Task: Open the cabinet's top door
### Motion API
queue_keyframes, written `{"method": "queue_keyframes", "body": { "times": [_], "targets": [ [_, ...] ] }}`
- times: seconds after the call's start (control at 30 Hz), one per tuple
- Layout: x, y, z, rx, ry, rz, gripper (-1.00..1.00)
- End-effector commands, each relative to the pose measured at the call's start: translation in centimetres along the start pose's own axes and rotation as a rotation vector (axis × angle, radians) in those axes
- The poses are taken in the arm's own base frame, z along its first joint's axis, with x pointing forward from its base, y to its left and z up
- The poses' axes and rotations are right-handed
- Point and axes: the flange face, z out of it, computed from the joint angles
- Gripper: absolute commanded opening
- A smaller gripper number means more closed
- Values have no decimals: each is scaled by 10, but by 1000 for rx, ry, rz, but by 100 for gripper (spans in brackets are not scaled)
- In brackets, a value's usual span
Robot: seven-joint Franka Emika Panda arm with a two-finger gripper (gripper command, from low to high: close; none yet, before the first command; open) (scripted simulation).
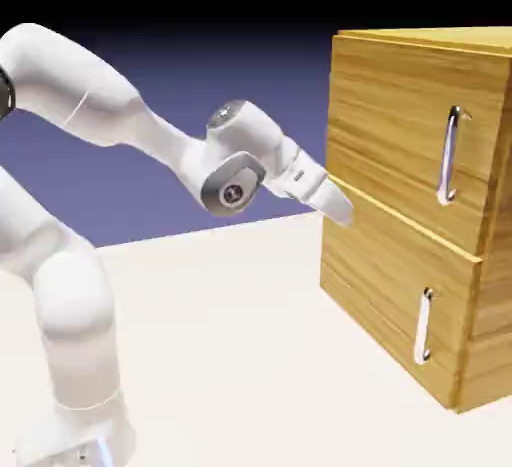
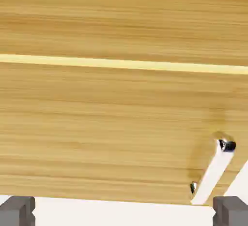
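The light-brown wood-grain cabinet (image 1: 440,38) stands at the exterior view's right. Its top door (image 1: 390,120) is shut and carries a long vertical silver handle (image 1: 452,155). My gripper (image 1: 343,210) hovers at the cabinet's near front edge, level with the seam between the two doors and well to the left of the handle. It touches nothing. In the hand view the gripper (image 2: 124,213) is open, with grey fingertips (image 2: 17,210) wide apart and nothing between them. Wood (image 2: 121,123) fills that view, crossed by a pale seam (image 2: 121,64). A silver handle (image 2: 213,172) shows at lower right, seemingly the lower panel's.
The lower door (image 1: 385,285) with its shorter handle (image 1: 424,327) is shut below the top one. The cabinet rests on a pale table (image 1: 230,335). My white arm (image 1: 120,115) reaches in from the left.
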Motion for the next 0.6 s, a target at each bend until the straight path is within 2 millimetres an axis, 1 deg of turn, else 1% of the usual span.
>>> {"method": "queue_keyframes", "body": {
  "times": [0.0, 0.27, 0.4, 0.57],
  "targets": [
    [3, -5, -4, 9, 9, -53, 100],
    [21, -32, -34, 61, 100, -465, 100],
    [30, -41, -48, 70, 156, -664, 100],
    [40, -46, -63, 66, 233, -905, 100]
  ]
}}
